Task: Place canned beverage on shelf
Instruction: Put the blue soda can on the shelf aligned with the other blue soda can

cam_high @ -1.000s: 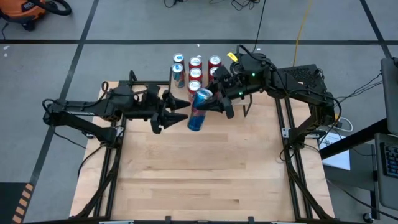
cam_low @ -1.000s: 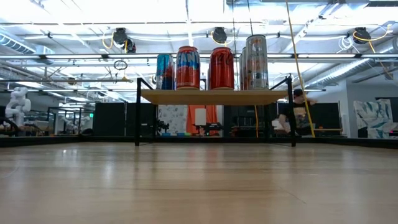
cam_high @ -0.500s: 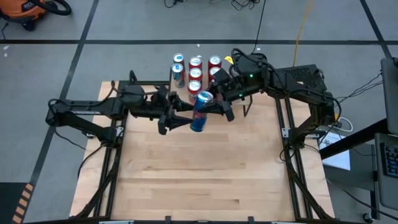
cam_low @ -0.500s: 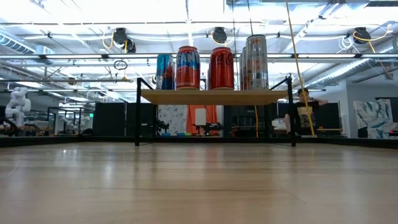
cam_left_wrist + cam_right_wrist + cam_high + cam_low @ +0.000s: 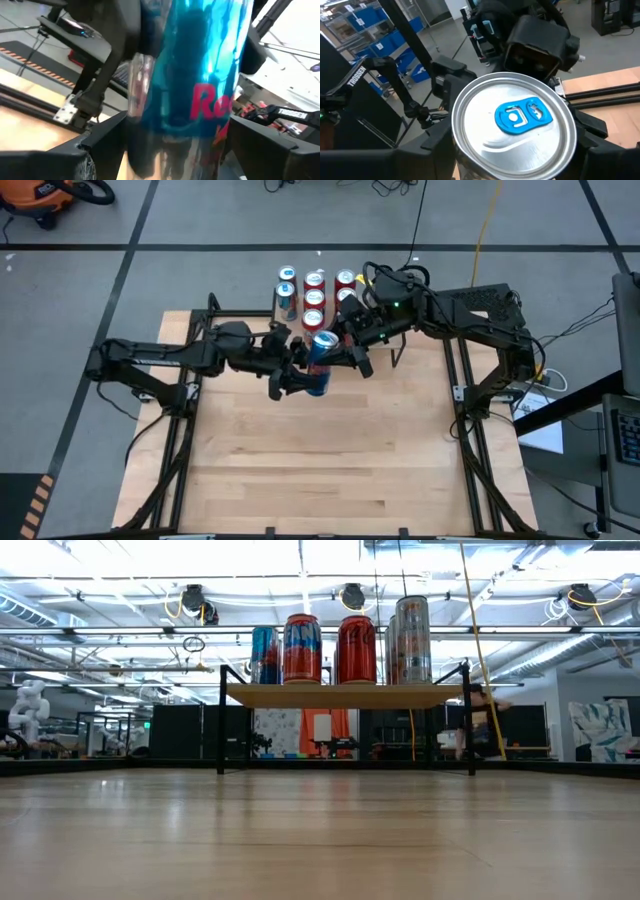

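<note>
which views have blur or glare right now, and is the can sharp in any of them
Left wrist view: the blue can fills the frame, soft and smeared, with bright reflections on its side. Right wrist view: the can top and blue tab are fairly sharp, background soft. Low view: ceiling lights glare; a person behind the shelf is motion-blurred. High view: evenly lit.

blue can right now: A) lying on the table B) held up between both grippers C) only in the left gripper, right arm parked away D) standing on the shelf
B: in the high view the blue can is off the table in front of the shelf, with the right gripper at its top end and the left gripper at its lower body.
</note>
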Controlling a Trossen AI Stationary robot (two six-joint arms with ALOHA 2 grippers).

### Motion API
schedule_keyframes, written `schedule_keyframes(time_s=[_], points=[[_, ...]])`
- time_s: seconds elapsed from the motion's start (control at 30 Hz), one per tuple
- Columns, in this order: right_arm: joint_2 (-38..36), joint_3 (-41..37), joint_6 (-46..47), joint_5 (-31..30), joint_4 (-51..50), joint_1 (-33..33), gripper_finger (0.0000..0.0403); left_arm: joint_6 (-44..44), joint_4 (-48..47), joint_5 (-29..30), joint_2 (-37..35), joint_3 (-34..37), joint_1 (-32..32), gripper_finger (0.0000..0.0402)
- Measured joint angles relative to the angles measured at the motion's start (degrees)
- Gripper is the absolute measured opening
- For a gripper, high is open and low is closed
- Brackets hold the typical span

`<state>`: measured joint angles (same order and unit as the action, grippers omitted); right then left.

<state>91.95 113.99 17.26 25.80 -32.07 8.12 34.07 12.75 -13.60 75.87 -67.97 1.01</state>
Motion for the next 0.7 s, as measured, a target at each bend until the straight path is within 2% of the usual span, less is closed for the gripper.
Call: schedule_keyframes(time_s=[0.23, 0.57, 0.7], points=[[0.2, 0.0, -0.1, 0.0, -0.3, 0.0, 0.0224, 0.2, 0.3, -0.4, 0.5, 0.0, 0.1, 0.0319], [0.2, 0.0, -0.5, 0.1, -0.6, 0.0, 0.0224, -0.1, 0.1, -0.5, 0.5, 0.0, 0.1, 0.0253], [0.2, 0.0, -0.6, 0.1, -0.8, 0.0, 0.0224, -0.3, 0.1, -0.5, 0.5, 0.0, 0.1, 0.0239]])
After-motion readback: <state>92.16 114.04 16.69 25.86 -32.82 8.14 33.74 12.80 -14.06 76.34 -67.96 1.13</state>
